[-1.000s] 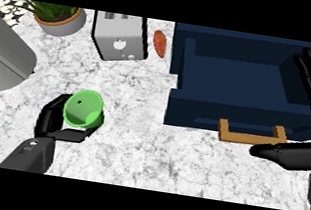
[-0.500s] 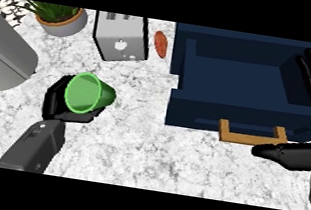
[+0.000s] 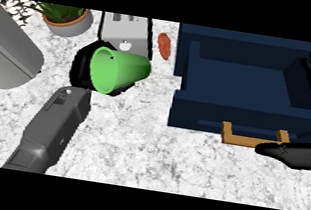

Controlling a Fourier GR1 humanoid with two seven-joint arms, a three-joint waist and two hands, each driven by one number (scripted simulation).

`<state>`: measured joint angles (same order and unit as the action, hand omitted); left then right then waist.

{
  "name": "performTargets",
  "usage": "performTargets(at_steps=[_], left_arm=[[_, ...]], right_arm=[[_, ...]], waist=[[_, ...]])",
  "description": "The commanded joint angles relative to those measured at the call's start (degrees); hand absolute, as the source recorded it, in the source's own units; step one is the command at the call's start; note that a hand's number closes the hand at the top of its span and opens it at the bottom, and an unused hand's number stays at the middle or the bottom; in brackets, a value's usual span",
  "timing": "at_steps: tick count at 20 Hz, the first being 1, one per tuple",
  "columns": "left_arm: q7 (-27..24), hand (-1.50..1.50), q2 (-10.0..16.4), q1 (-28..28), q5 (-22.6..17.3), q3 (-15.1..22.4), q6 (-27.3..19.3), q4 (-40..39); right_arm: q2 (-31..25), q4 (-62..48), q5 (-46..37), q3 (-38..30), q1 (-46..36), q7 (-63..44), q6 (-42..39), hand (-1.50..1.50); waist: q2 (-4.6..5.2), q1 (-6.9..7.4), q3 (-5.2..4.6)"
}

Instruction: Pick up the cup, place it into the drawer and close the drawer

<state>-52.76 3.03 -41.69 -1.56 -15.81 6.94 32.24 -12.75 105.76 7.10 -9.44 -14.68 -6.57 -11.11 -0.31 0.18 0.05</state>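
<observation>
The left hand point(image 3: 80, 68) has its fingers curled round the green cup point(image 3: 122, 71), holding it above the marble tabletop point(image 3: 131, 141) towards the far edge, left of the middle. The cup is tipped on its side, with its open mouth facing left and its base pointing right towards the drawer point(image 3: 244, 82). The navy drawer stands open at the tabletop's far right, its wooden handle point(image 3: 253, 138) on the near side. The right hand point(image 3: 307, 156) rests at the right edge, fingers straight and up, holding nothing. Behind the cup stands a toaster point(image 3: 128, 33), with a potted plant point(image 3: 63, 17) in the far left corner.
</observation>
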Motion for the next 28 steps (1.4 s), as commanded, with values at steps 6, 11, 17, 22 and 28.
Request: performTargets(at_steps=[6, 11, 17, 22, 28], left_arm=[[21.18, 1.5, -2.97, -11.94, -2.84, 7.1, -7.16, 13.15], [29.79, 1.5, -3.01, -18.49, -6.1, 14.1, -15.89, 15.29], [33.94, 1.5, -3.03, -29.18, -9.13, 19.34, -24.62, 2.83], [39.4, 1.5, -3.03, -35.61, -12.21, 23.15, -27.87, -5.76], [40.17, 1.5, -3.03, -36.78, -14.44, 28.06, -24.82, -13.28]], right_arm=[[0.14, -0.02, -0.42, 0.23, -2.47, -2.2, 1.3, -1.5], [1.17, -1.87, -2.24, 0.46, 0.92, 3.43, 0.73, -1.5], [1.87, 1.09, -1.92, 1.73, 0.3, 1.94, 1.0, -1.5], [2.82, 0.25, -2.03, 3.33, -1.06, 2.09, 0.76, -1.5], [0.97, -4.02, -0.37, 1.68, -4.85, 2.54, -0.98, -1.5]], waist=[[-0.12, 0.13, -0.02], [0.07, -0.72, -0.01], [0.62, -2.77, -0.01], [1.1, -4.94, 0.04], [1.84, -6.77, 0.08]])
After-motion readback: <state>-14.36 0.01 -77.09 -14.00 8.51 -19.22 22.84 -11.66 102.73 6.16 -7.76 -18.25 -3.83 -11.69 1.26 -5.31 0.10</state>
